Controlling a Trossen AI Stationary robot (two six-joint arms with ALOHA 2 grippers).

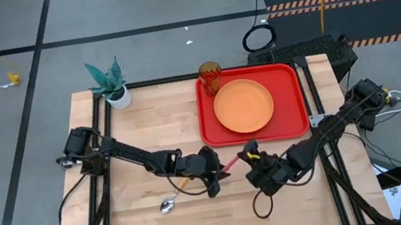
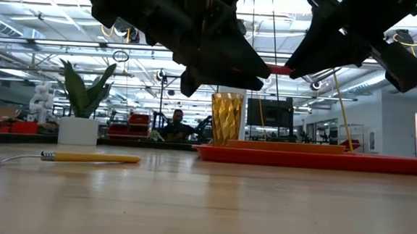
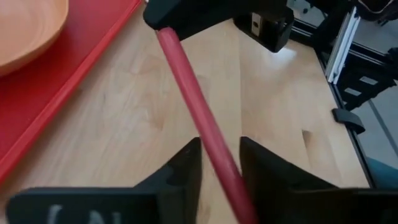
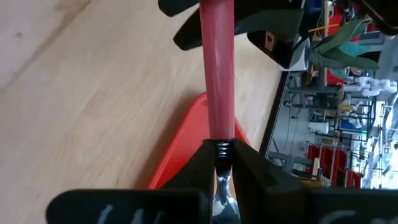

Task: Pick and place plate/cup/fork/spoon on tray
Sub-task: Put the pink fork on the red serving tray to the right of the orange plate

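The fork (image 1: 230, 161), with its red-pink handle, is held in the air between my two grippers, near the table's front centre and just in front of the red tray (image 1: 211, 131). My left gripper (image 1: 218, 168) is still closing on its handle, and my right gripper (image 1: 247, 157) is shut on its tine end. The orange plate (image 1: 244, 105) lies on the tray. The amber cup (image 1: 210, 77) stands upright in the tray's far left corner. The spoon (image 1: 172, 199) lies flat on the table, left of my left gripper. My left gripper has the fork's red handle (image 3: 214, 149) between its two fingers, toward the handle's free end. The handle runs slantwise through the gap. The fingers come slanting down from the table's left. The fork is clear of the table. My right gripper pinches the fork's neck (image 4: 222, 148), where the red handle meets the metal, between its two fingers. The tines (image 4: 224, 194) lie back between the fingers. The fingers come slanting down from the table's right and lie along the fork. The fork is clear of the table.
A white pot with a teal plant (image 1: 110, 86) stands at the table's far left corner. The spoon's yellow handle (image 2: 90, 157) lies low on the table in the low view. Bare wood lies left and in front of the tray. People show in the room beyond.
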